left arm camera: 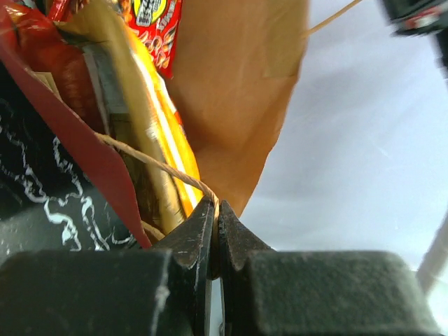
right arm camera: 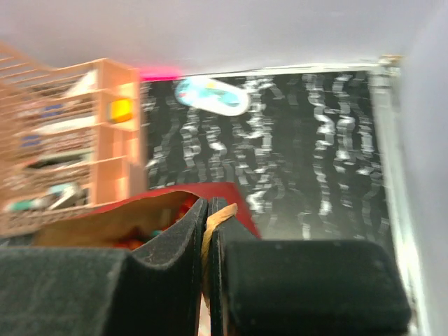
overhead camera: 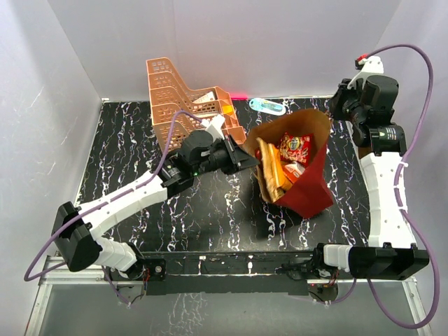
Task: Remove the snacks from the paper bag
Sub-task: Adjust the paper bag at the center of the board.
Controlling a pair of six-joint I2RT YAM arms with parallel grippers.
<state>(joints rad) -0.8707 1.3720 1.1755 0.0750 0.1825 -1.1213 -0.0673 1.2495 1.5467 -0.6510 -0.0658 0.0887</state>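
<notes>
The paper bag [overhead camera: 308, 185], red outside and brown inside, hangs open at centre right. Inside it I see a red packet [overhead camera: 295, 147] and a tan-gold chip bag [overhead camera: 269, 168] beside an orange one. My left gripper [overhead camera: 250, 159] is at the bag's left rim, shut on a twine handle [left arm camera: 154, 164]. In the left wrist view [left arm camera: 215, 210] the gold bag [left arm camera: 133, 105] and the red packet [left arm camera: 157, 28] show just beyond it. My right gripper [overhead camera: 337, 108] is at the bag's far right corner. In the right wrist view [right arm camera: 208, 210] it is shut on the other twine handle [right arm camera: 218, 215] above the red rim [right arm camera: 227, 190].
A peach tiered rack [overhead camera: 183, 105] stands at the back left, right behind my left wrist. A small blue-green bottle [overhead camera: 267, 106] lies at the back edge beside the rack and shows in the right wrist view [right arm camera: 211, 96]. White walls close the table on three sides.
</notes>
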